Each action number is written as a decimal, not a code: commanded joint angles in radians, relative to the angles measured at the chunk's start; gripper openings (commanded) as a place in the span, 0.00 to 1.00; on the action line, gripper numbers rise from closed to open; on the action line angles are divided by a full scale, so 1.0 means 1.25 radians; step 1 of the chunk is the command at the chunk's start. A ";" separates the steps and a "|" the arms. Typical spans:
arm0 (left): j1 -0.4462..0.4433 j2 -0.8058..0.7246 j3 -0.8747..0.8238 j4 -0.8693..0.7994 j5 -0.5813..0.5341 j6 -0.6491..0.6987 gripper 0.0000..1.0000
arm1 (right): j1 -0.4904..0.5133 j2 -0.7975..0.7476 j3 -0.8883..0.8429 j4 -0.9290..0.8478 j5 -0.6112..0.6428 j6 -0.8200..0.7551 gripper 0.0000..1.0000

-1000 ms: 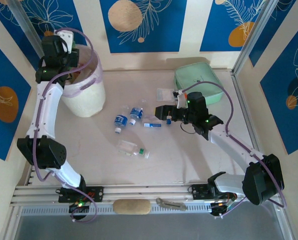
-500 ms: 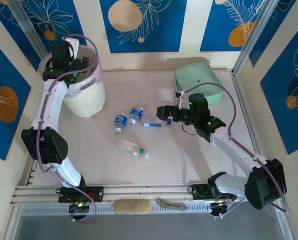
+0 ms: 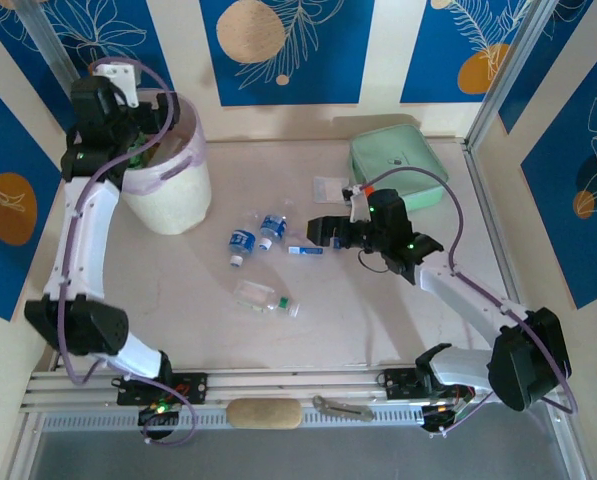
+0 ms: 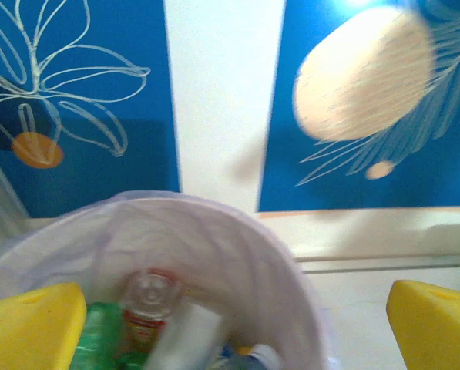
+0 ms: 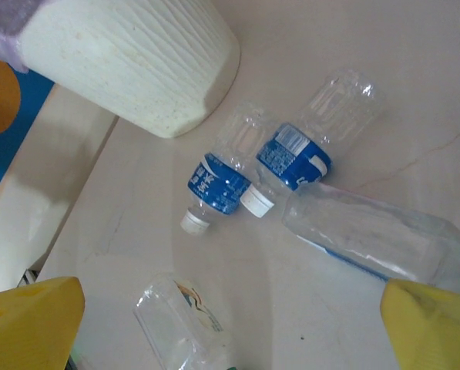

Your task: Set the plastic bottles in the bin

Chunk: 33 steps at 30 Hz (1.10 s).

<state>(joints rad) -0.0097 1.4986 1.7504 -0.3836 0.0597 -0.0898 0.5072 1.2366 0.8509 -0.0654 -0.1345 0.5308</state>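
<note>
Round white ribbed plastic bucket (image 3: 173, 200): white wall with a translucent pinkish-lilac bag liner. Inside it are green crushed plastic bottles (image 4: 99, 331) and one clear red-labelled bottle (image 4: 149, 304).
Two clear crushed plastic bottles (image 5: 218, 181) on the pale beige worktop (image 3: 378, 320): blue labels, white caps.
Flat mint-green case (image 3: 398, 165): plain.
Wall panels (image 3: 328, 50): deep blue, with white leaf outlines and cream and orange discs.

My yellow pads (image 5: 29, 316) look like matt, smooth plastic. The plastic bottles (image 5: 368, 235) are thin, clear, glossy and crinkled, their labels (image 5: 218, 185) shiny. The bin (image 5: 129, 62) is ribbed matt white, its bag (image 4: 237, 247) filmy.
</note>
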 commanded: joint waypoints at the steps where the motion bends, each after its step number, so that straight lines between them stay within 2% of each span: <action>1: -0.016 -0.073 -0.113 0.106 0.120 -0.152 1.00 | 0.029 0.028 0.040 -0.016 -0.014 -0.034 0.99; 5: -0.068 -0.173 -0.289 0.209 0.131 -0.223 1.00 | 0.074 0.068 0.079 -0.062 -0.014 -0.078 0.99; 9: -0.130 -0.250 -0.436 0.247 0.126 -0.274 1.00 | 0.121 0.112 0.112 -0.102 -0.037 -0.116 0.99; 13: -0.179 -0.303 -0.561 0.268 0.111 -0.339 1.00 | 0.181 0.169 0.155 -0.167 -0.014 -0.157 0.99; 17: -0.206 -0.321 -0.667 0.328 0.134 -0.422 1.00 | 0.238 0.220 0.176 -0.198 0.009 -0.181 0.99; 24: -0.211 -0.296 -0.740 0.379 0.121 -0.476 1.00 | 0.329 0.325 0.237 -0.264 0.105 -0.260 0.99; 33: -0.209 -0.247 -0.765 0.452 0.136 -0.528 1.00 | 0.388 0.441 0.309 -0.304 0.209 -0.355 1.00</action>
<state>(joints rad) -0.2668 1.1828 0.8078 0.1135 0.2058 -0.7151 0.9749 1.7515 1.1957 -0.4000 0.0639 0.1577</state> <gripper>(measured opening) 0.996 0.999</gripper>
